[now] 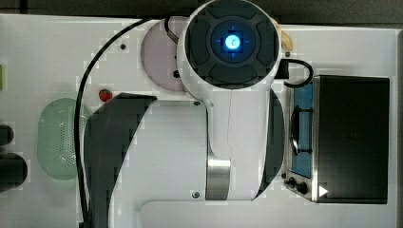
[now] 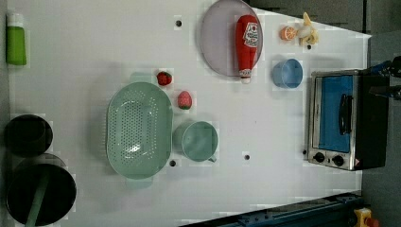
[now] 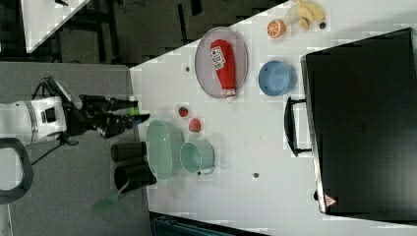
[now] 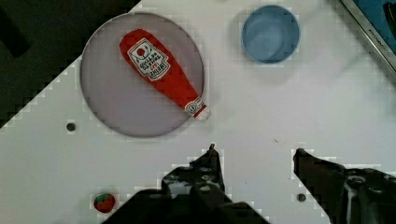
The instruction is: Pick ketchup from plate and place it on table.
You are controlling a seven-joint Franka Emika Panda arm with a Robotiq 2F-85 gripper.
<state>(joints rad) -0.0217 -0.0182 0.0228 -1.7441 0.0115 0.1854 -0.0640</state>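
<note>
The ketchup (image 4: 159,72), a red bottle with a white label, lies on its side on the lilac-grey plate (image 4: 116,102). Its white cap pokes just past the plate's rim. In the left view the ketchup (image 2: 248,45) covers the right part of the plate (image 2: 220,38); the right view shows the ketchup (image 3: 223,64) on the plate (image 3: 204,61) near the table's far edge. My gripper (image 4: 256,151) is open above bare white table (image 4: 280,116), apart from the bottle, with nothing between its fingers. The right view has the gripper (image 3: 135,111) at its left, by the green basket.
A small blue dish (image 2: 287,73) sits beside the plate, with a toaster oven (image 2: 343,120) past it. Two strawberries (image 2: 164,78), a green perforated basket (image 2: 138,130) and a green cup (image 2: 200,141) stand mid-table. An orange half (image 2: 287,33) and a banana (image 2: 307,32) lie near the plate.
</note>
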